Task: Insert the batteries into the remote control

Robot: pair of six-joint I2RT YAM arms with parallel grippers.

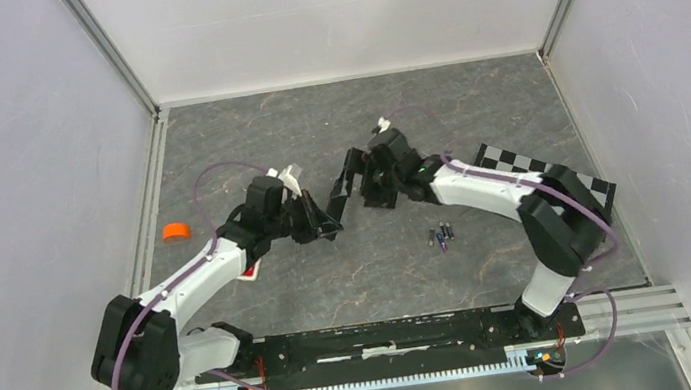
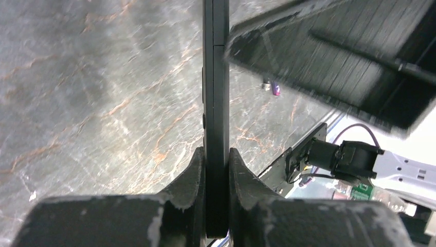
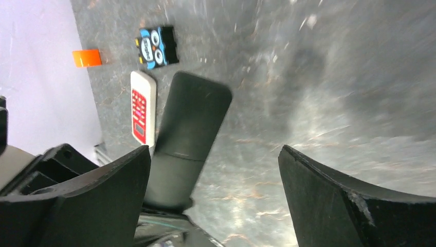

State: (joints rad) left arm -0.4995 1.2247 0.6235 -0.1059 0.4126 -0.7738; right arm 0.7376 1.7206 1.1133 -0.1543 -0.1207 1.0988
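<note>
Since the left gripper (image 2: 216, 154) is clenched on the slim black plastic remote control (image 2: 216, 92), I read that hold as secure. Both scuffed dark fingers (image 2: 191, 177) pinch its flat faces. The left wrist view shows it edge-on, long axis running straight out from the jaws. In the top view it slants from the left gripper toward the right arm.

Opposite it, the right gripper (image 3: 215, 154) is released, jaws spread wide, nothing in them. The black remote stands just beside the inner face of one finger (image 3: 92, 195).

Key relation: the small dark bluish-purple cylindrical batteries (image 1: 442, 235), silvery at the ends, lie loose on the table. They're on the near side of both grippers and off to the right, close by the right forearm. The right arm is clearly nearer, and it's the free one. Cells are bunched side by side. Long axes look roughly far-to-near, but they're too small for me to be sure.

My call for the next move: right gripper closes on the black remote, while the left presents it. The battery compartment isn't visible from any camera.

Around that:
- grey marbled matte tabletop (image 1: 353, 285)
- white slim remote with red buttons (image 3: 143, 105)
- black-and-blue cartoon-face card (image 3: 157, 46)
- small orange round piece (image 1: 176, 231)
- checkerboard plate (image 1: 540, 169)
</note>
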